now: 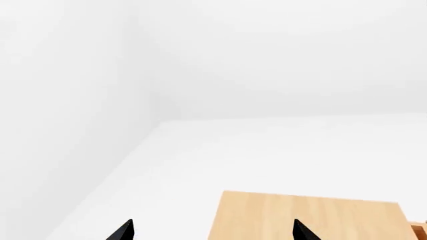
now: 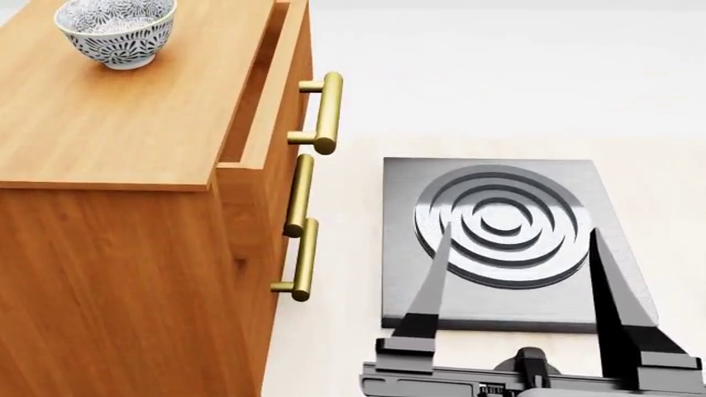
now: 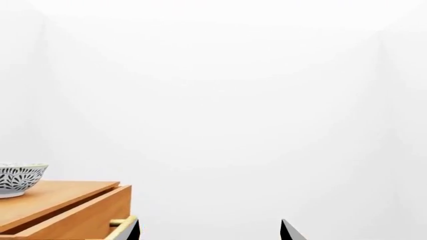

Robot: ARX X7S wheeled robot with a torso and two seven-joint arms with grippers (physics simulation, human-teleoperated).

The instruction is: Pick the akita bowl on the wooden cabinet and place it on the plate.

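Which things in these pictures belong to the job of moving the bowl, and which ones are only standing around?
Belong to the job:
- akita bowl, on top of the wooden cabinet
- right hand, open, over the stove
- the plate is not in view

Only standing around:
- grey stove on the floor
- brass handles

R gripper (image 2: 517,248) low in head view, jaws wide apart, both long dark fingers (image 2: 432,281) pointing fwd, nothing between. L gripper (image 1: 213,231): only two black tips showing, apart, empty.
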